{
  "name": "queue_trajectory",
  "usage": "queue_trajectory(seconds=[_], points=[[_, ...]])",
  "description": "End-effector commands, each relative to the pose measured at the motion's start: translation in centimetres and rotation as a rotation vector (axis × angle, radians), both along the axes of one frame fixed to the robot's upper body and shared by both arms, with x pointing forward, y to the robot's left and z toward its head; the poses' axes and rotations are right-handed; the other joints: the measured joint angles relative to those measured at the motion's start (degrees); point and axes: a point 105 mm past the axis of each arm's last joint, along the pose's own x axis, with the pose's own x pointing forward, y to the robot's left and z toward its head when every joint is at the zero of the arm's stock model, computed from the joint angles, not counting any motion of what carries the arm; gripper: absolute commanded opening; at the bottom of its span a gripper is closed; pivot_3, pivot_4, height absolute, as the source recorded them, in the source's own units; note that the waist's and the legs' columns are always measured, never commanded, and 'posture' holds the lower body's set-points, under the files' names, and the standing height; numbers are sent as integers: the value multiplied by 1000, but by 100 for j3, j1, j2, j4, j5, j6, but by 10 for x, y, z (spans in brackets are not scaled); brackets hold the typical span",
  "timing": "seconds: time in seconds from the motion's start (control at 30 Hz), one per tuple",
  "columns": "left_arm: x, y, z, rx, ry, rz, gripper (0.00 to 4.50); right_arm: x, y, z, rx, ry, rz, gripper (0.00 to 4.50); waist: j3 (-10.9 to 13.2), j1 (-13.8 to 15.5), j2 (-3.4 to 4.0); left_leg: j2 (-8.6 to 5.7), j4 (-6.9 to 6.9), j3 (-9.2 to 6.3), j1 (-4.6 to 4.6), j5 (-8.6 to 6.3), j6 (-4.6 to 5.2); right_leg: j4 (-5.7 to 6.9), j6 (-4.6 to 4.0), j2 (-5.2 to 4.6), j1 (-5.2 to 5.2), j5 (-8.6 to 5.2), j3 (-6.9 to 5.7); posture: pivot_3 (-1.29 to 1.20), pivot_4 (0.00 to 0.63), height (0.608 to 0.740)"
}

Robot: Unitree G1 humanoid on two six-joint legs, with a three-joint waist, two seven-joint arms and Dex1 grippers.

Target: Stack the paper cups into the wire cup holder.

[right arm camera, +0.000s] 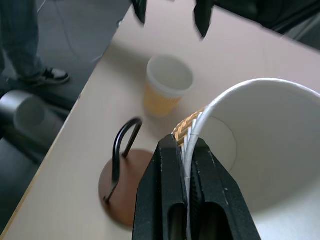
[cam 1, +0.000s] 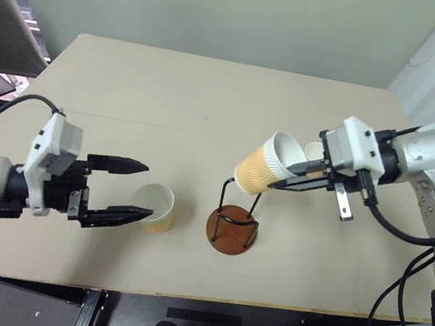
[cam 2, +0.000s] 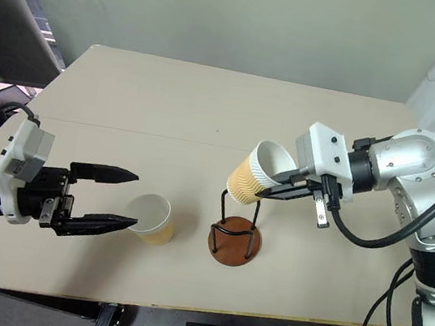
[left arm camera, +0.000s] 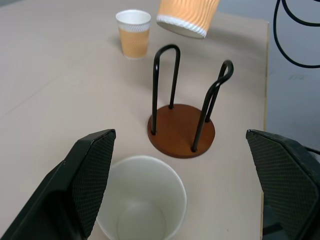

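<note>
Three paper cups in play, and one of them is up in the air! The right gripper (cam 1: pixel 301 176) has its jaws pinched tight on the rim of a cup (cam 1: pixel 265 165), one finger inside the wall and one outside, and the cup hangs tilted, mouth turned up toward the arm, base angled down over the wire cup holder (cam 1: pixel 234 220). That rim pinch looks chosen to leave the tapered body free, so the base can slip between the wires without the fingers fouling them.

The holder sits near the desk's front edge, about midway along it: a round reddish-brown wooden disc with thin black wire loops standing up, nothing inside it yet. Just to its left stands a second cup (cam 1: pixel 154 207), upright, white mouth open to the ceiling. The left gripper (cam 1: pixel 130 191) waits right beside it, jaws spread wide and holding nothing, seemingly lined up for its turn. The third cup (left arm camera: pixel 133 33) stands upright on the desk beyond the holder in the left wrist view.

All three cups match: ribbed tan-orange outsides, white insides, rolled white rims. My read: first cup about to be lowered in.
</note>
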Motion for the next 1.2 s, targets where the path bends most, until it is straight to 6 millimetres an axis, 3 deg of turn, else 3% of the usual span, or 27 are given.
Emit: queue_trajectory(seconds=[0.03,0.27,0.37,0.63,0.73,0.83,0.97,1.07,1.2], points=[[-5,-1,8,25,-54,4,4500,-5,4,4,-3,-37,28,13,0,-7,0,0,0,0,0,0,0,-1,0,1,0,0,0,0,150,740],[-8,-2,8,29,-57,16,4500,-7,8,-5,-23,-14,55,13,0,-10,0,2,-3,-2,6,4,-10,10,-6,12,0,-1,-3,0,150,740],[-9,-1,7,29,-55,23,4500,-8,8,-7,-32,-12,58,603,0,-12,0,2,-3,-1,8,4,-9,10,-8,12,1,-2,-3,0,150,740],[-10,-1,7,29,-54,37,4500,-5,9,-10,-43,-13,59,3369,0,-11,0,2,-3,-1,7,4,-11,11,-12,12,0,-4,-4,0,150,740],[-9,0,7,30,-55,42,4500,22,-5,-4,-50,-75,-54,4435,0,-12,-1,2,-2,-2,7,3,-11,11,-12,11,1,-3,-4,0,150,740],[-9,0,7,30,-55,44,4500,54,-27,-1,-66,-112,-197,4476,0,-10,-1,6,0,-4,10,3,-9,18,-14,5,0,-2,-3,0,150,740],[-9,0,6,30,-55,49,4500,91,-68,-13,-147,-131,-374,4476,0,16,-1,8,-3,-8,8,2,-8,29,-17,1,-5,-3,-4,0,150,740],[-9,0,7,30,-57,50,4500,108,-86,-25,-186,-121,-452,4476,0,19,0,9,-9,-8,5,2,-9,32,-17,-4,-11,-3,-4,0,150,740],[-9,-1,7,31,-59,52,4500,123,-97,-36,-223,-116,-502,4476,1,3,2,9,-12,-3,4,2,-12,71,-17,-3,-21,-3,-2,0,150,740]])
